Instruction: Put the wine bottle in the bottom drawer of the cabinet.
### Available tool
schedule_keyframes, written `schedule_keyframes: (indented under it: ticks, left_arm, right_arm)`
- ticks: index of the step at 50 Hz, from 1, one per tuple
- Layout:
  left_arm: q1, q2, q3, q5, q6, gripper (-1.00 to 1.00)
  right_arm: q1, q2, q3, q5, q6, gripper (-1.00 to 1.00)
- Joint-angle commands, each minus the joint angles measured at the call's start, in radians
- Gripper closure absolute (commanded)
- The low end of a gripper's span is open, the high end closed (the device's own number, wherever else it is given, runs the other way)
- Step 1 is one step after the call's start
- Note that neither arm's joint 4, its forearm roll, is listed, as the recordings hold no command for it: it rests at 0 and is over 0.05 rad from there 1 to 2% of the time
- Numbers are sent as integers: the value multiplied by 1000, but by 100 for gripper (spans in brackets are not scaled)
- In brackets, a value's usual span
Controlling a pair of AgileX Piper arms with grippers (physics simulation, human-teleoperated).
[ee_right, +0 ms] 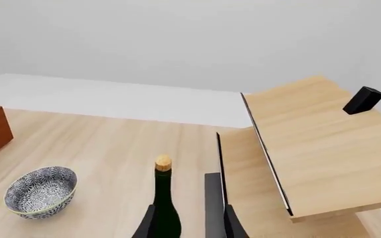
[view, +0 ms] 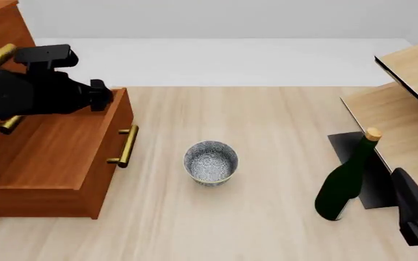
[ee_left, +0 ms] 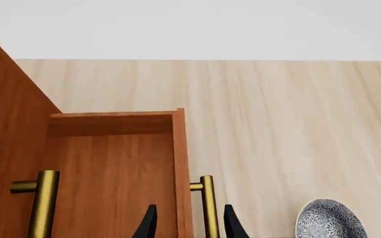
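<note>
On the left I have the left pincer [ee_left: 187, 225] spread around the brass handle [ee_left: 208, 206] of the bottom drawer [view: 85, 157], pulled out from the cabinet [view: 2, 32]. Bare tabletop [view: 282, 125] surrounds the bowl [view: 210, 162]. Right, the wine bottle [view: 345, 176] stands upright beside the rack [view: 405, 109], in front of my right pincer [ee_right: 187, 223] fingers, ungripped.

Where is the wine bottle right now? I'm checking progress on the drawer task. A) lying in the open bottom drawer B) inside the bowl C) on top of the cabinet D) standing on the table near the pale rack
D: the bottle stands upright on the table by the rack, right of the bowl and far from the open drawer.
</note>
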Motion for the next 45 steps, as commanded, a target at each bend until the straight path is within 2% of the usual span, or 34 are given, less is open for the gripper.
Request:
schedule_keyframes:
  ticks: [1,11,18,45]
  left_arm:
    - [-1,18,49,-54,-24,-100]
    - [5,49,89,-115,-45,-100]
    - [2,70,119,-158,-55,-100]
    - [-24,130,163,-243,-98,-100]
  right_arm:
    - [8,1,1,1,1,-100]
    - [14,-16,2,24,-2,-100]
    - [21,7,2,5,-2,-100]
    - [30,18,3,6,-1,-100]
